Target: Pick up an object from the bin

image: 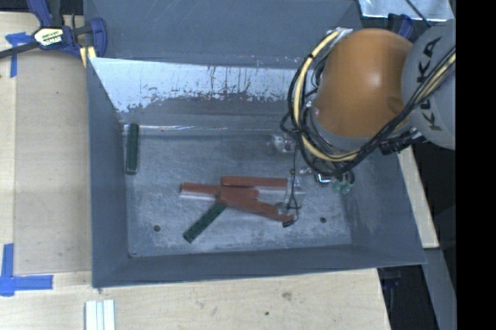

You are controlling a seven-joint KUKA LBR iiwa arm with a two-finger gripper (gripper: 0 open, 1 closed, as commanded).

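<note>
- The grey metal bin (108, 166) holds only a few things, and nearly all of them lie toward the view's left of the gripper (292, 201).
- The arm's orange cover (364, 80) bulks above and to the right of the gripper.
- A cluster of reddish-brown flat sticks (248, 203) runs leftward from the gripper, long axes roughly across the bin. Its right end lies right at the gripper's tip.
- A dark green stick (203, 223) lies further left and lower, on a diagonal, touching the brown cluster.
- A second green stick (132, 149) lies well apart, far left.
- The gripper appears to touch the lowest brown stick's end. I cannot tell how far open it is, and nothing is visibly held.
- A grasp here would likely need to close across that stick's narrow width.
</note>
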